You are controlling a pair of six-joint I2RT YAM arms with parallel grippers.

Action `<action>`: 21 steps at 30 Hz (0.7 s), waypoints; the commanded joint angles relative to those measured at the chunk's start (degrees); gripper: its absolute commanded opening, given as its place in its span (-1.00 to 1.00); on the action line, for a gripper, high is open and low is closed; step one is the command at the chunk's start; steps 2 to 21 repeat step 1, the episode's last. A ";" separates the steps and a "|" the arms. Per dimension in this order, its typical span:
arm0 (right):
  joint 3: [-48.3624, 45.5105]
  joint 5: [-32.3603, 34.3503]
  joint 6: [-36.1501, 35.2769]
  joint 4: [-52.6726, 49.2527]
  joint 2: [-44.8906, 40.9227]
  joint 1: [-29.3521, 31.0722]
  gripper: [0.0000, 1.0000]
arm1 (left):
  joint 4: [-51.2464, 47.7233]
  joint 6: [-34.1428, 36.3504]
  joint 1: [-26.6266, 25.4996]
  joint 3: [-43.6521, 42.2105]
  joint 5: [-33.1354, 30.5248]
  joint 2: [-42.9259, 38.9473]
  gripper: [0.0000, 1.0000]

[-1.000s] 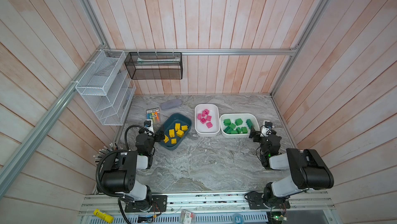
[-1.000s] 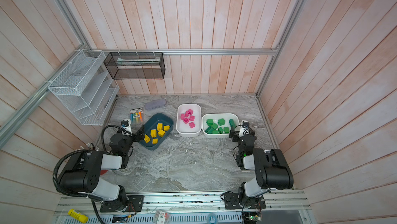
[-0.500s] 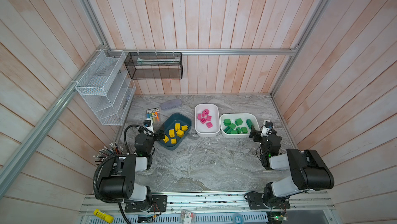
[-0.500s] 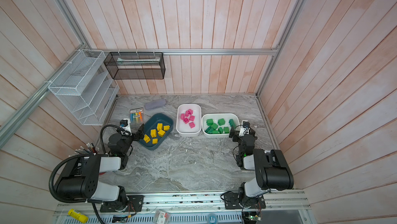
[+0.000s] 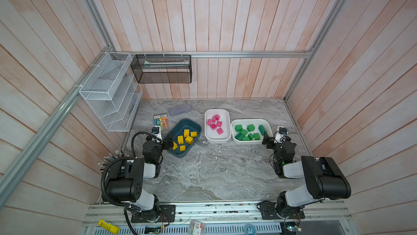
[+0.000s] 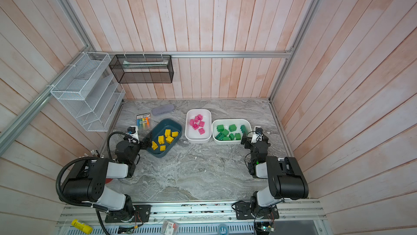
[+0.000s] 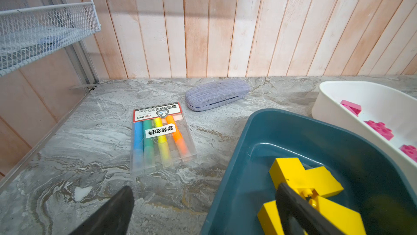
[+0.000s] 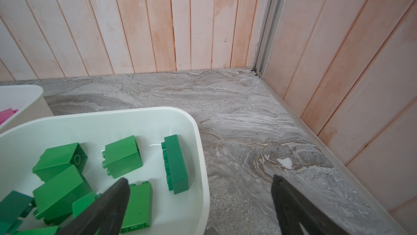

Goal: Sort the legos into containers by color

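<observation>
Nearest the front edge, the marbled bench [image 5: 214, 173] lies bare between the two arm bases, with no loose brick showing on it. A stray hidden behind either arm cannot be ruled out.

Further in, the left gripper [image 5: 168, 143] stands wide open and holds nothing. One finger is outside the near-left wall of the teal tub [image 5: 180, 126] and the other is above it, over the yellow legos [image 5: 189, 139]. In the left wrist view I cannot tell whether that inner finger touches a brick or only hangs above it. The right gripper [image 5: 267, 139] is equally spread and empty, above the right end wall of the white tub [image 5: 248, 142] that holds the green legos [image 5: 244, 132].

Between these two tubs the second white tub [image 5: 217, 141] holds the pink legos [image 5: 215, 126], with no colour mixed in any tub.

The sorting looks done, so what remains is probably a clean retreat. Each gripper already has its fingers above the wall and can draw straight back toward the front edge. Pulling back would pass clear above the rim.

Toward the back-left corner lie the marker pack [image 5: 160, 120] and, beyond it, the grey case [image 5: 179, 109], both well apart from the work.
</observation>
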 commanded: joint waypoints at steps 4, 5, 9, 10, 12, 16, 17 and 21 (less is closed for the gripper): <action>1.16 0.72 0.29 -0.21 0.06 -0.24 0.96 | 2.29 0.28 -0.07 0.03 -0.56 0.04 0.99; 1.16 0.72 0.29 -0.21 0.06 -0.24 0.96 | 2.29 0.28 -0.07 0.03 -0.56 0.04 0.99; 1.16 0.72 0.29 -0.21 0.06 -0.24 0.96 | 2.29 0.28 -0.07 0.03 -0.56 0.04 0.99; 1.16 0.72 0.29 -0.21 0.06 -0.24 0.96 | 2.29 0.28 -0.07 0.03 -0.56 0.04 0.99; 1.16 0.72 0.29 -0.21 0.06 -0.24 0.96 | 2.29 0.28 -0.07 0.03 -0.56 0.04 0.99; 1.16 0.72 0.29 -0.21 0.06 -0.24 0.96 | 2.29 0.28 -0.07 0.03 -0.56 0.04 0.99; 1.16 0.72 0.29 -0.21 0.06 -0.24 0.96 | 2.29 0.28 -0.07 0.03 -0.56 0.04 0.99; 1.16 0.72 0.29 -0.21 0.06 -0.24 0.96 | 2.29 0.28 -0.07 0.03 -0.56 0.04 0.99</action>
